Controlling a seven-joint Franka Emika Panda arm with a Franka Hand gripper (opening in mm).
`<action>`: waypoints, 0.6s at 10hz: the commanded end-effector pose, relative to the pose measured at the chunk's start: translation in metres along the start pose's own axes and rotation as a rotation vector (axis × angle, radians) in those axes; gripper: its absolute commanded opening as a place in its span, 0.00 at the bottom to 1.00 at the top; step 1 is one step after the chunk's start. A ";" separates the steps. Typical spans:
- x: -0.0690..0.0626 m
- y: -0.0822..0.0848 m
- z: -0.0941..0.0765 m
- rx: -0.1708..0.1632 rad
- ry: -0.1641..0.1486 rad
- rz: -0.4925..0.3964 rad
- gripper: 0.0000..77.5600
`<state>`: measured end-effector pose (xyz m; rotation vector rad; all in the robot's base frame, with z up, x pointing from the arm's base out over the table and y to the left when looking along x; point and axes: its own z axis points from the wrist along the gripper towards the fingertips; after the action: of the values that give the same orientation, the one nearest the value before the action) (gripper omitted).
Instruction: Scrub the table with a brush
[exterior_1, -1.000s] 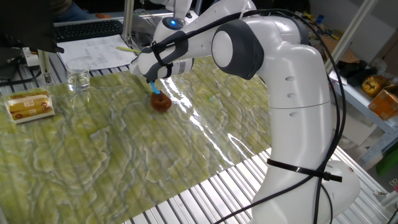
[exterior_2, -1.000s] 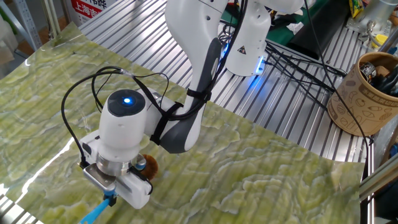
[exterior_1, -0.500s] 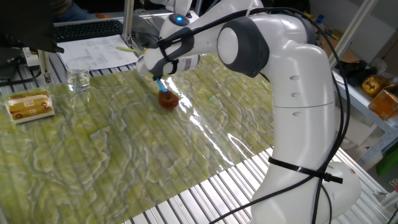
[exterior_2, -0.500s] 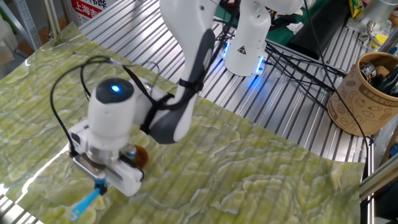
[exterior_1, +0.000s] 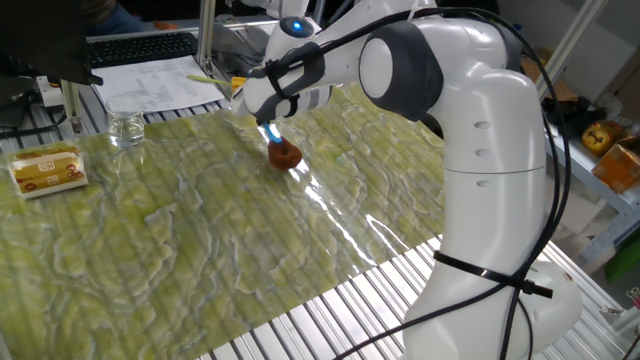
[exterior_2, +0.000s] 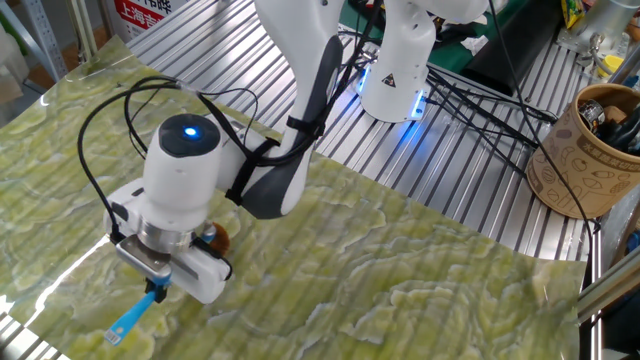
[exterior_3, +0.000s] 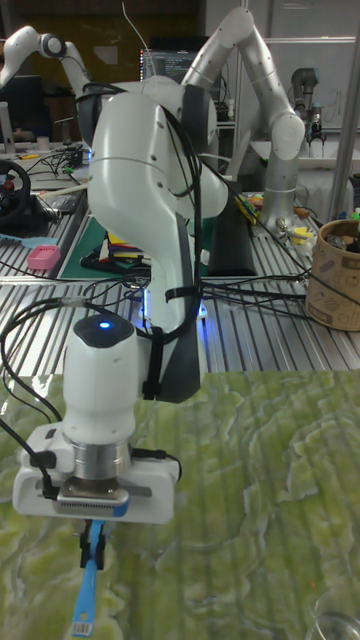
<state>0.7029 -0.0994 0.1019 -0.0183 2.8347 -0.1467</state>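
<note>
I have the claw (exterior_1: 272, 130) clamped on the blue handle of the brush (exterior_1: 279, 147), and the brown bristle head is down on the green marbled sheet that covers the surface (exterior_1: 200, 250). In one fixed view the head has slid across the sheet over the last second, from a spot nearer the middle toward the far edge close to the arm's side, so I read this as a scrub stroke in progress rather than a pause. The other fixed view agrees: the wrist has shifted along the sheet, the head of the brush (exterior_2: 212, 238) peeks out just beside the claw (exterior_2: 157, 289), and the free end of the handle sticks out farther below the fingers than it did. From the tall fixed view I see the handle of the brush (exterior_3: 88, 587) hanging below the claw (exterior_3: 92, 545), tilted, with the bristles hidden behind the wrist there. For the task this means contact is being kept and one strip of the sheet has been covered; most of the sheet looks untouched by this stroke, so I judge the job only partly done. The tan box (exterior_1: 46, 169) and the glass (exterior_1: 126, 128) sit well apart from the stroke, near the far left. The wrinkled sheet may catch the bristles, so I would watch the grip.
</note>
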 end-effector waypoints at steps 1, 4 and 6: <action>0.007 0.008 0.007 0.005 -0.037 0.024 0.01; 0.008 0.017 0.018 -0.036 -0.042 0.067 0.01; 0.008 0.028 0.018 -0.065 -0.039 0.118 0.01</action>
<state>0.6993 -0.0861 0.0812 0.0512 2.7979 -0.0957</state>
